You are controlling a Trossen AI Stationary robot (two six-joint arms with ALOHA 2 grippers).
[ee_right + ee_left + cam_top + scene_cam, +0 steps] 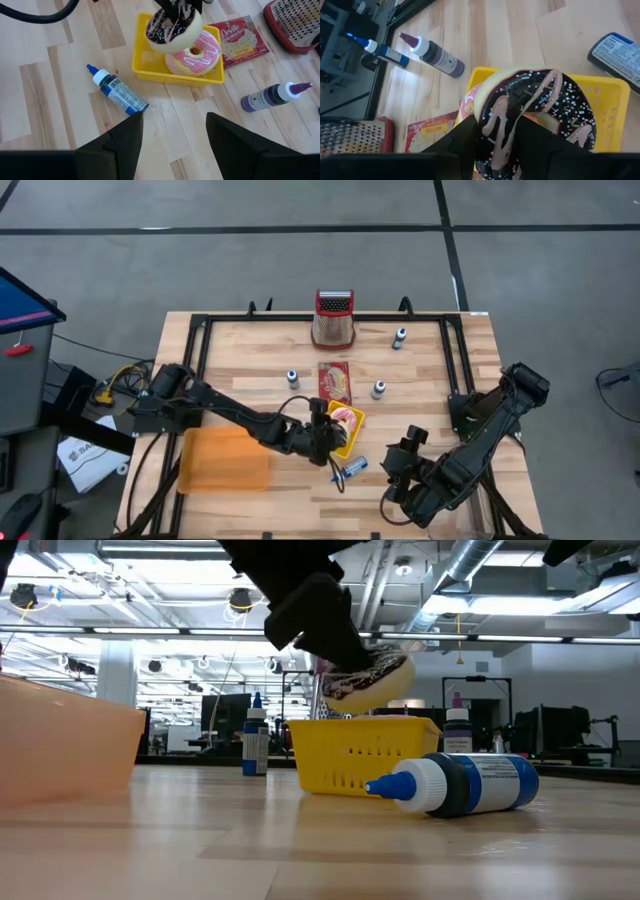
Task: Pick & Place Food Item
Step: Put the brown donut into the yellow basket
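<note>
Left gripper (322,434) pinches the chocolate donut (172,26), fingers narrow on its rim, donut hanging tilted just above the yellow basket (176,72). Second donut, pink-iced (199,55), lies inside the basket right under it. Basket sits near table centre in the high view.

Orange tray (224,459) is at 9 o'clock of the basket, near, nothing visible in it; likely the drop spot, though the task does not say.

For the lift: grip is only on one edge, so the donut can swing or slip. It already clears the basket wall; carry slow and level. Don't drag the rim or the basket will shift.

Blue bottle (351,467) lies on its side at 6 o'clock of the basket, just beside it, off the tray route. Popcorn packet (335,381) at 12 o'clock, red grater (334,318) farther that way.

Right gripper (403,457) waits at 4 o'clock, fingers half open, holding nothing.
</note>
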